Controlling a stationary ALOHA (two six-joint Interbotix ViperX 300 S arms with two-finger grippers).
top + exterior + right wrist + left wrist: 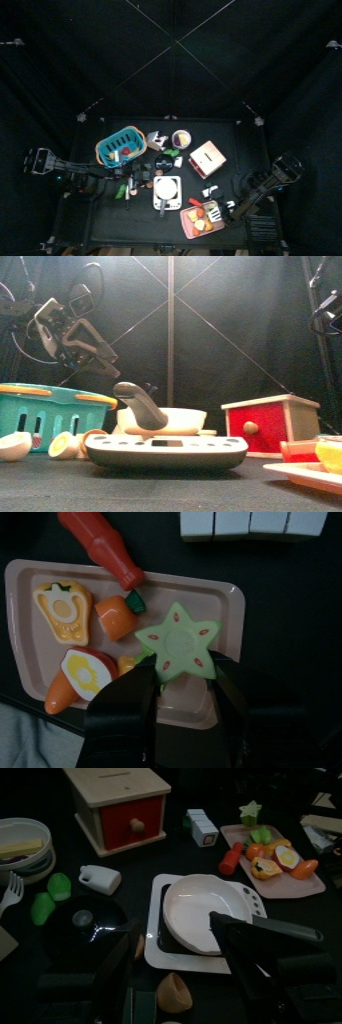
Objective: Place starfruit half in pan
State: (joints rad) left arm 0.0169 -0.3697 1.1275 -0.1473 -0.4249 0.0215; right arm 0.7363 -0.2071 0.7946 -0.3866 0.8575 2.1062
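Observation:
The starfruit half (pixel 181 640), a green star with a pale green centre, sits between the jaws of my right gripper (pixel 183 670), which is shut on it just above the pink tray (pixel 227 597). It also shows in the left wrist view (pixel 250 811) over the tray's far corner. The black lid lies left of the toy stove, close under my left gripper (pixel 167 983). That gripper is open and empty and hangs high at the left in the front view (pixel 74 336).
The tray also holds a red sauce bottle (pixel 107 547), a pepper half (pixel 64 610) and a carrot (pixel 118 617). The white pan (pixel 207 908) sits on the toy stove. A red box (pixel 127 813), a teal basket (pixel 118 145) and stacked bowls (pixel 24 848) stand behind.

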